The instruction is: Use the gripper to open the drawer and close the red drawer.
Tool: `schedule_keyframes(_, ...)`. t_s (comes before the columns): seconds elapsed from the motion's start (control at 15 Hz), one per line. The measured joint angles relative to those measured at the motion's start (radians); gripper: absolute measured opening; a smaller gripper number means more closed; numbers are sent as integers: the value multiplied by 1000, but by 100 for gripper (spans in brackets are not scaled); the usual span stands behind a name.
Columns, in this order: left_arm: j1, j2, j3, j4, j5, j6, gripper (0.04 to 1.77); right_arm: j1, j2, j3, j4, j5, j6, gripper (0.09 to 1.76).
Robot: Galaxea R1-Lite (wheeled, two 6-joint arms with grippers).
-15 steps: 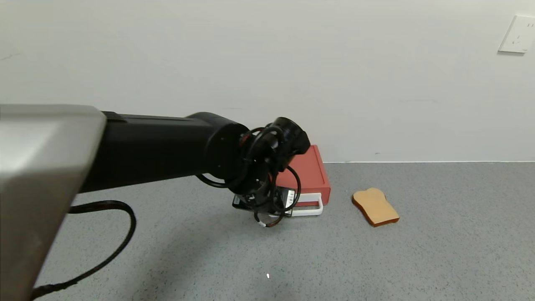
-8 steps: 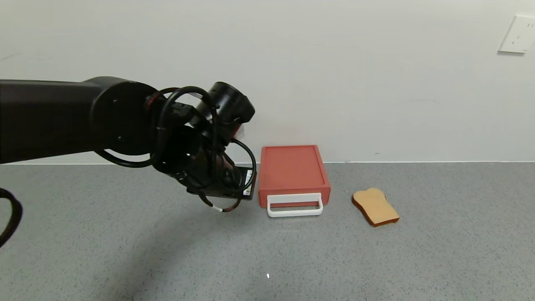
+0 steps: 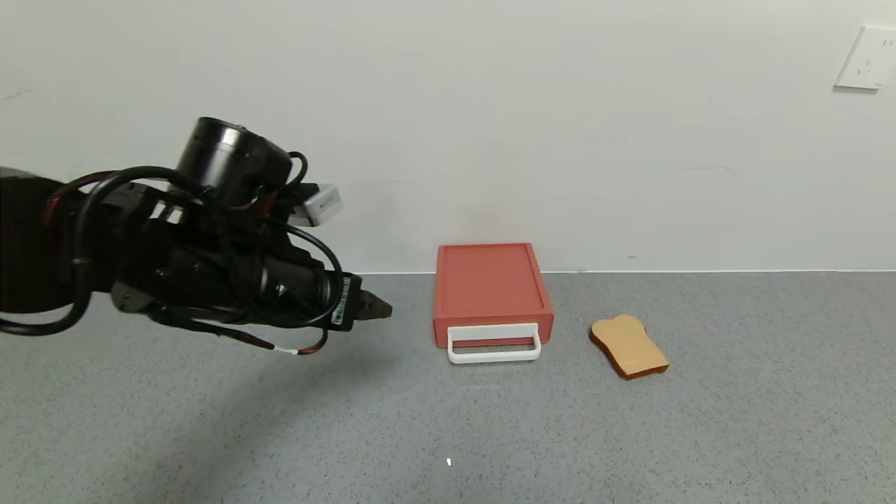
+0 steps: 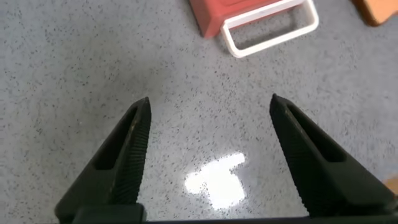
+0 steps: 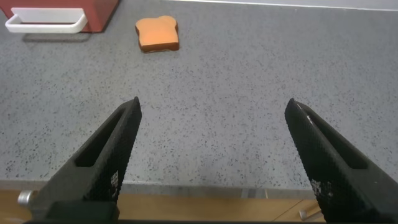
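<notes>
Head view: left gripper (image 3: 381, 306) withdrawn from drawer (image 3: 491, 292)

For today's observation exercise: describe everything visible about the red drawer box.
The drawer is a flat, low, red-orange box, plastic by its look, with a white rectangular loop handle at its front. It looks shut, lies flat on the grey speckled table with its back by the wall, and nothing grips it: the open left gripper hovers apart, on its left.
</notes>
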Motion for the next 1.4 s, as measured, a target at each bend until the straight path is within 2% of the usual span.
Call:
schedule_keyframes(0.2, 84, -126, 154, -135, -140, 59, 150, 0, 0, 0, 0, 0, 0, 170)
schedule_keyframes(0.53, 199, -317, 393, -305, -257, 110, 160, 0, 0, 1, -1, 1, 0, 170)
schedule_keyframes(0.73, 240, -422, 497, -378, -275, 139, 164, 0, 0, 2, -2, 1, 0, 170)
schedule_keyframes(1.13, 277, -647, 626, -392, -265, 159, 168, 0, 0, 2, -2, 1, 0, 170)
schedule_keyframes(1.4, 364, -775, 678, -389, -257, 168, 169, 0, 0, 2, -4, 0, 0, 170)
